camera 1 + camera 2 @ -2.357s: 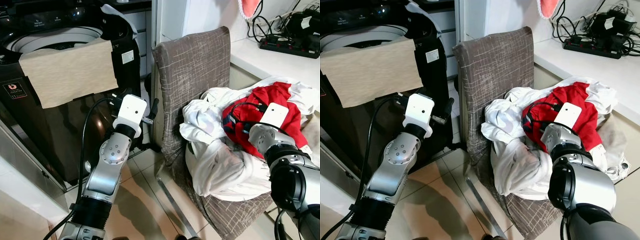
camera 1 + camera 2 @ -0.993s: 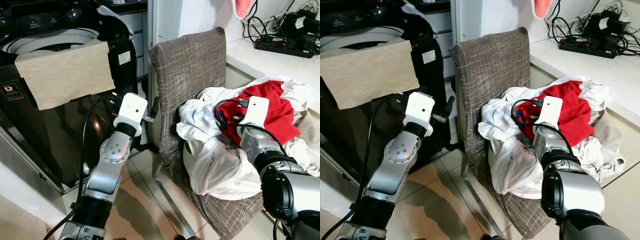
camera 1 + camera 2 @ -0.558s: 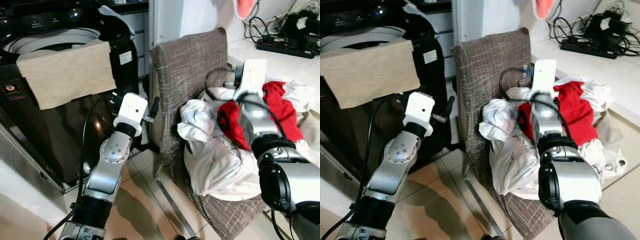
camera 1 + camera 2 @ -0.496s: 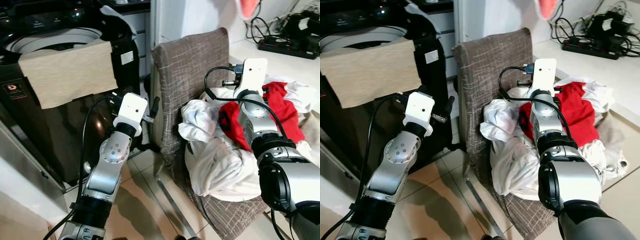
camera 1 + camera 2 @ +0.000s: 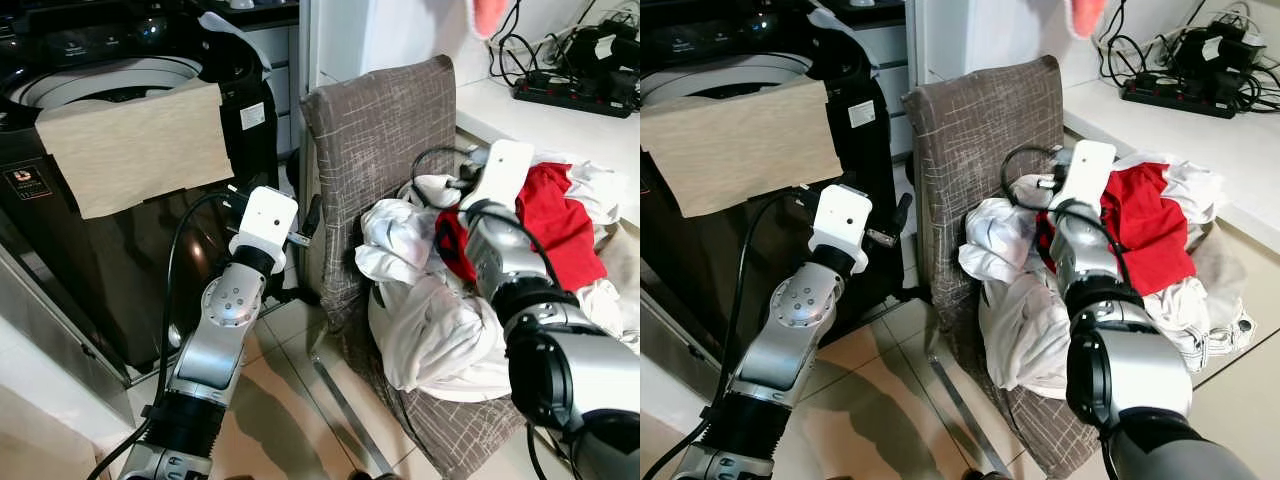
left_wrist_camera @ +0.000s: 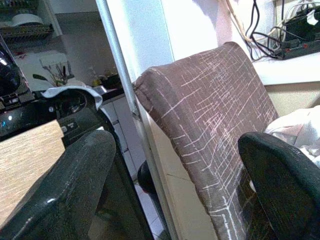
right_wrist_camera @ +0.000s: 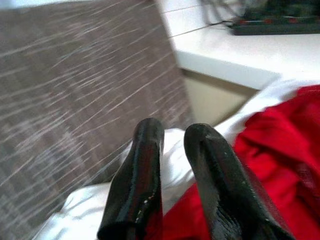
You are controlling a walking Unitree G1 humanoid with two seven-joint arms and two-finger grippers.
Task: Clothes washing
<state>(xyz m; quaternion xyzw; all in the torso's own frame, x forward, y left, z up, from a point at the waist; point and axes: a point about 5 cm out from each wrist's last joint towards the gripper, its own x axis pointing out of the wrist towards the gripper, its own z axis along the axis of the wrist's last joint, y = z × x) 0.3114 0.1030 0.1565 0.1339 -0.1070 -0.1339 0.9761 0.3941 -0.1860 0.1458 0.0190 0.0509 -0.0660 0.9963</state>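
Grey-brown woven fabric covers the chair (image 5: 385, 150), which stands between the washing machine (image 5: 110, 180) on the robot's left and the white counter (image 5: 560, 120) on its right. Laundry is piled on the chair seat: white clothes (image 5: 430, 320) spill over the front edge, and a red garment (image 5: 550, 215) lies on top of them toward the counter side.

Right arm: raised over the pile, wrist camera housing uppermost. The right gripper (image 7: 172, 150) points nearly level over the boundary where the red garment meets the white clothes, close to the chair back. Its two black fingers (image 7: 137, 180) stand nearly together with only a thin gap between them; nothing is seen held between them. The wrist view is motion-blurred.

Left arm: extended forward at mid height in front of the washing machine. The left gripper (image 6: 175, 165) is spread wide, fingers well apart and empty, aimed toward the chair back.

Washing machine: top-loading, dark body, lid open, drum rim visible. A beige cloth (image 5: 135, 145) hangs over its front edge.

Counter: carries a black power strip (image 5: 570, 95) with several plugged cables at the far end
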